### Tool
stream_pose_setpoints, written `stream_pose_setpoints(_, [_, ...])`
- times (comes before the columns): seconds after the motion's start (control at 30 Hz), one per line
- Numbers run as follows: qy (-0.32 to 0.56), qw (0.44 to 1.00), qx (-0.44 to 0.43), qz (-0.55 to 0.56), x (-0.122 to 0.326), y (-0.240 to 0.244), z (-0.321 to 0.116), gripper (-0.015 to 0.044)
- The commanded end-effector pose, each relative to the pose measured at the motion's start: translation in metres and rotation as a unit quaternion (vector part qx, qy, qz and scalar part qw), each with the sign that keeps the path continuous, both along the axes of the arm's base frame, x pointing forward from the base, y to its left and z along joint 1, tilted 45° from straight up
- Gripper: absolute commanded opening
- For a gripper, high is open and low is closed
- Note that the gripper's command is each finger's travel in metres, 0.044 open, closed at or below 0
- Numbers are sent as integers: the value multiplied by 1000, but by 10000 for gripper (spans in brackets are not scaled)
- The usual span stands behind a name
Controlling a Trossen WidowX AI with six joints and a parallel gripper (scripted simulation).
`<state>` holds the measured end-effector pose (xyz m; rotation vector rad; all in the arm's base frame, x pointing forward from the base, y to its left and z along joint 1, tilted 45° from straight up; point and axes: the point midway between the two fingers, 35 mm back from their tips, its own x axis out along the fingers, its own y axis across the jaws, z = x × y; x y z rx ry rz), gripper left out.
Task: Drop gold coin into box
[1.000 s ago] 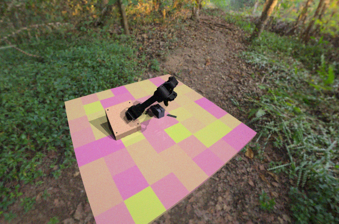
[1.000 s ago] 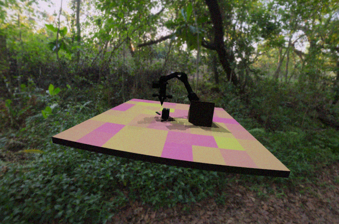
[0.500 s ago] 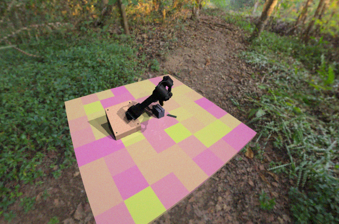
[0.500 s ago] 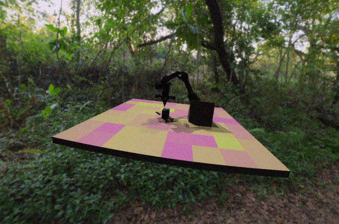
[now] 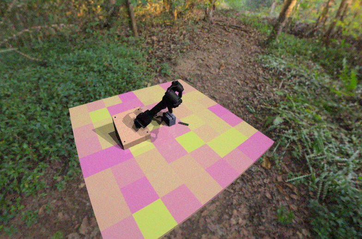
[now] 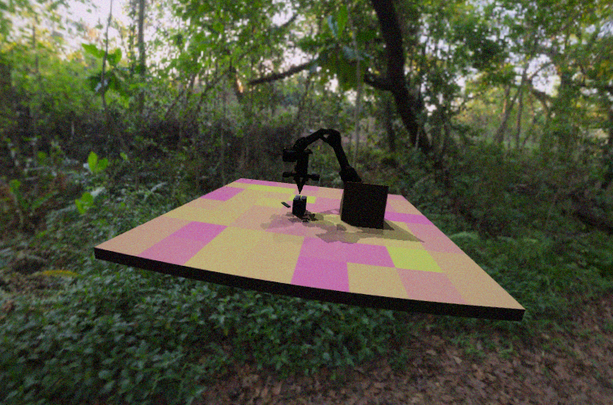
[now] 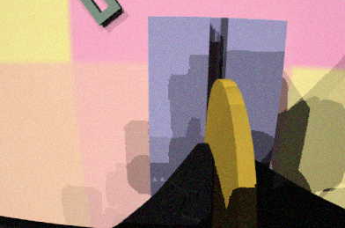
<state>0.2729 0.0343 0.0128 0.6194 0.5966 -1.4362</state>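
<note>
My gripper (image 5: 170, 111) (image 6: 299, 191) (image 7: 211, 155) is shut on the gold coin (image 7: 224, 119), which stands on edge between the fingertips. The grey box (image 5: 169, 120) (image 6: 299, 206) (image 7: 180, 48) is right below the fingertips, its lid partly in shadow. The dark slot (image 7: 216, 57) runs up the lid in the wrist view. The coin's plane runs roughly along it, and its far end overlaps the slot's line. The gap between coin and lid is hard to judge. The fingers and coin hide the slot's near part. The green holder (image 5: 183, 123) (image 6: 285, 204) (image 7: 106, 12) is empty and lies apart from the box.
The arm's wooden base block (image 5: 131, 131) (image 6: 363, 205) stands on the patchwork table top (image 5: 172, 181) (image 6: 247, 252), on the other side of the box from the holder. The arm reaches from the block over the box.
</note>
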Motion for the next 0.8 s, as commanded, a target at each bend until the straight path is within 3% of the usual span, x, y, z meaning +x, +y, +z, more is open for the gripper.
stream_pose_setpoints(0.0, [1, 1000, 0, 1, 0, 0, 0, 0])
stream_pose_setpoints(0.77, [-2, 1000, -2, 0, -4, 1, -3, 0])
